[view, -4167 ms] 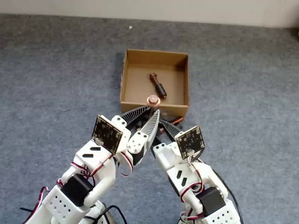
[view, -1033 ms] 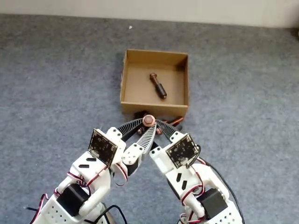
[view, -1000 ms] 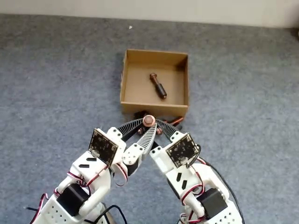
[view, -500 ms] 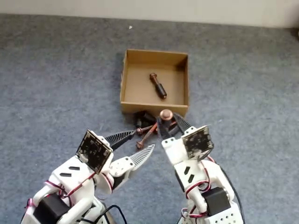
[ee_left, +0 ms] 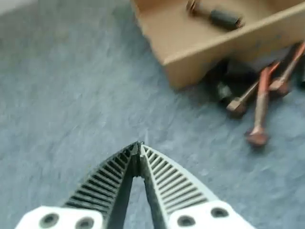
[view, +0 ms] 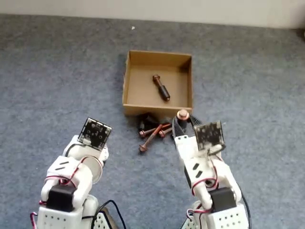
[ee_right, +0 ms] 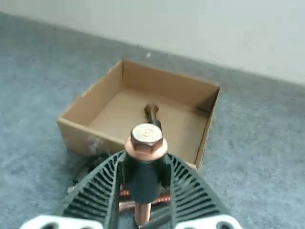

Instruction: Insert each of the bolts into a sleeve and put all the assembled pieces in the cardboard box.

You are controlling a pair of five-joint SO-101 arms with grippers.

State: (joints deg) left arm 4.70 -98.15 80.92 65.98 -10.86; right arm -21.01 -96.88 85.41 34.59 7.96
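**Item 1, change.** Since half a second ago my left gripper [ee_left: 139, 148] has shut and drawn back to the near left. Its fingers are now pressed together on nothing, over bare carpet [ee_left: 71, 95]. My right gripper [ee_right: 145, 164] alone carries the assembled piece [ee_right: 145, 142], bolt head up, with the black sleeve pinched between the jaws. I judge the insertion done and the drop into the box next.

**Item 2, position.** The piece hangs at the near wall of the cardboard box [view: 157, 110], toward its right corner. By my reading it is not yet over the opening.

**Item 3, stock.**
- One finished piece [view: 161, 87] lies inside the box.
- Loose bolts [view: 152, 133] and dark sleeves [view: 144, 121] lie just left of the right gripper, close to the near wall.
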